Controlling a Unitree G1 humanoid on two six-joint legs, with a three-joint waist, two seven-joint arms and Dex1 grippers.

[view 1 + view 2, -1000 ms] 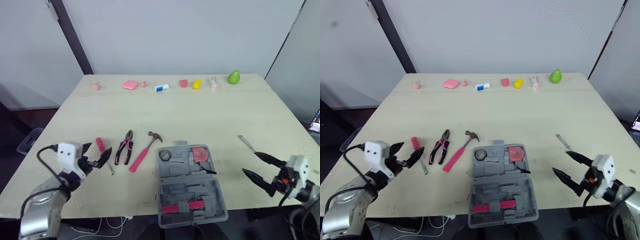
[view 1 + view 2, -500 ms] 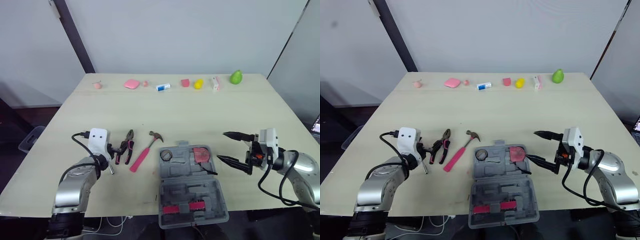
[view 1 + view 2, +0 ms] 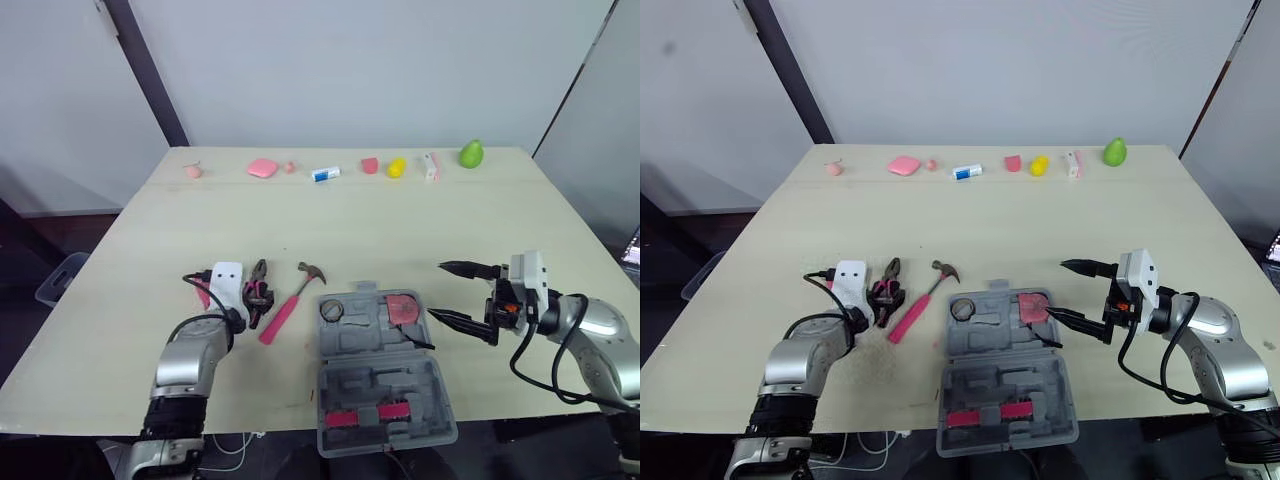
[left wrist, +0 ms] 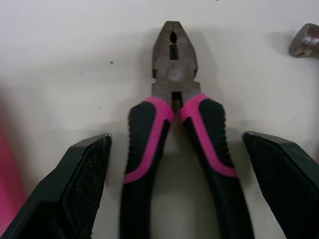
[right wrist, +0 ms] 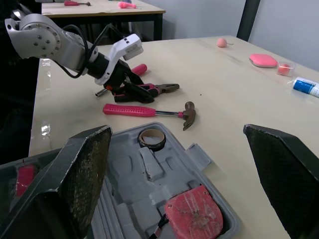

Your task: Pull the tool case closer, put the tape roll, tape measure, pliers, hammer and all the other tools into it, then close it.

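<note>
You get pliers (image 4: 172, 74): dull grey metal head, toothed nose; handles black rubbery grip, matt, with smooth pink inlay. Left gripper (image 4: 174, 138): pads (image 4: 87, 169) black, finely grained, matt. Hammer (image 5: 149, 110): dark metal head, thin bright metal neck, ribbed pink plastic handle. Tool case (image 5: 124, 169): grey moulded plastic, matt. Tape measure (image 5: 194, 216): pink plastic, scuffed face. Your table (image 3: 400, 230): pale top, smooth, light sheen.

- Left arm: elbow bent, forearm reaching forward; black two-fingered left claw (image 4: 177, 144) held low, fingers spread wide.
- Right arm: elbow bent, forearm turned inward; black two-fingered right claw (image 3: 440, 291) likewise spread wide.
</note>
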